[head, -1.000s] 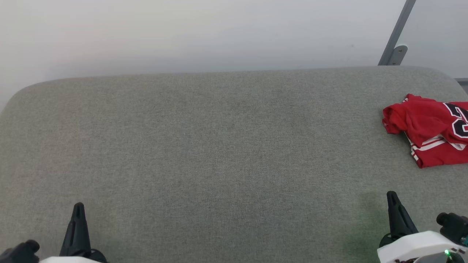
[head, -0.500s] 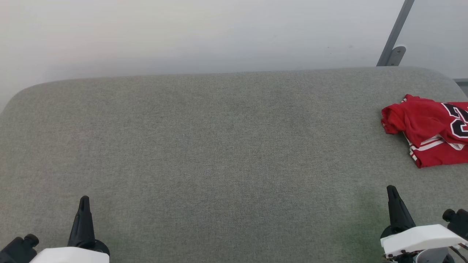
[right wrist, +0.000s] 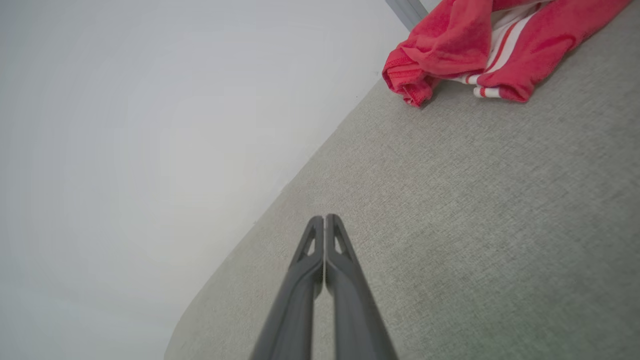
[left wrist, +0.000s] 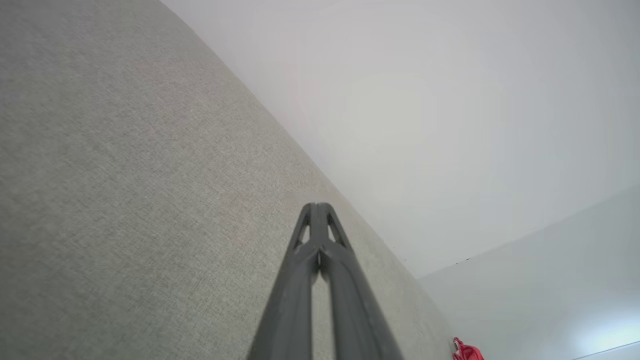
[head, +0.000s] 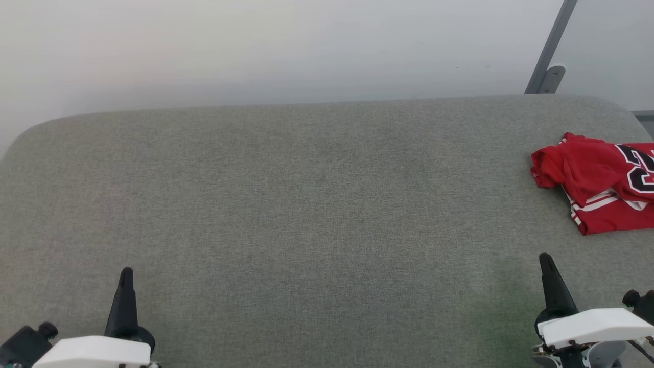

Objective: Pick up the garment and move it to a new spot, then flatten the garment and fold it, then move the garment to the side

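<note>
The garment, red with white stripe trim and a black numeral, lies bunched at the far right of the grey padded surface, partly cut off by the picture's edge. It also appears at the top right of the right wrist view as a crumpled red garment, and as a small red speck, the garment, in the left wrist view. My left gripper is shut and holds nothing at the lower left. My right gripper is shut with nothing in it at the lower right, well short of the garment.
The grey surface has rounded far corners and ends at a pale wall. A slanted grey metal post with a bracket stands behind the right corner.
Both grippers have crept forward a little over the surface, the left one also drifting inward. The garment has not been touched; the view shifted slightly.
</note>
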Tool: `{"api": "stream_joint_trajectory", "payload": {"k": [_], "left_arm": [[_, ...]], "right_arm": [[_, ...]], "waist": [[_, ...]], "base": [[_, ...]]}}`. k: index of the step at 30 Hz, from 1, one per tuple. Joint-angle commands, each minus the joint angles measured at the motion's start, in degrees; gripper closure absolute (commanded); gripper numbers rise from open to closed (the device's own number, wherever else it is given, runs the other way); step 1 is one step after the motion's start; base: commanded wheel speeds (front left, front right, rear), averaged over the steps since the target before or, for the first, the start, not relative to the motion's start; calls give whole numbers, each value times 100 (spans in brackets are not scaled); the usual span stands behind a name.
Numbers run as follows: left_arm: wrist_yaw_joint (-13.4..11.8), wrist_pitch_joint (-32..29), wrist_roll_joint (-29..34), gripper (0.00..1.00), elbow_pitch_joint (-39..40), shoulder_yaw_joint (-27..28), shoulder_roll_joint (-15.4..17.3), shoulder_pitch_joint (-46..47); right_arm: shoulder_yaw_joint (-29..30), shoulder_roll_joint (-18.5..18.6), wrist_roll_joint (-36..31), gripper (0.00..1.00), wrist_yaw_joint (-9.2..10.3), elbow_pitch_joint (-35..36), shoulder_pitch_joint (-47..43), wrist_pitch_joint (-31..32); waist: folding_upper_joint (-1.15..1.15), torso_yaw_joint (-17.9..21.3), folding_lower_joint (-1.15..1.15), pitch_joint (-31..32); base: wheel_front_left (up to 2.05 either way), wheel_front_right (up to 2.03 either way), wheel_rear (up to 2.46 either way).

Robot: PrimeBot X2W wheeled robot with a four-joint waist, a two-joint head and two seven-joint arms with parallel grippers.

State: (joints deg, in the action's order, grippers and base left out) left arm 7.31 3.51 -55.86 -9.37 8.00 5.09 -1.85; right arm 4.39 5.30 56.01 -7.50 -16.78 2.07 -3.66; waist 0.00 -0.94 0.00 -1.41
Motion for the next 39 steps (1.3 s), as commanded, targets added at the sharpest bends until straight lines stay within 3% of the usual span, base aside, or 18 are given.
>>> {"api": "stream_joint_trajectory", "payload": {"k": [1,39], "left_arm": [[13,-48,-205,100,26,-1,12,159],[22,-609,-2202,100,-258,-85,-120,566]], "right_arm": [[37,-9,207,100,0,99,145,61],[142,-145,2180,100,1,211,324,627]], "waist": [[0,2,0,3],[0,47,0,63]], "base": [[0,0,0],[0,0,0]]}}
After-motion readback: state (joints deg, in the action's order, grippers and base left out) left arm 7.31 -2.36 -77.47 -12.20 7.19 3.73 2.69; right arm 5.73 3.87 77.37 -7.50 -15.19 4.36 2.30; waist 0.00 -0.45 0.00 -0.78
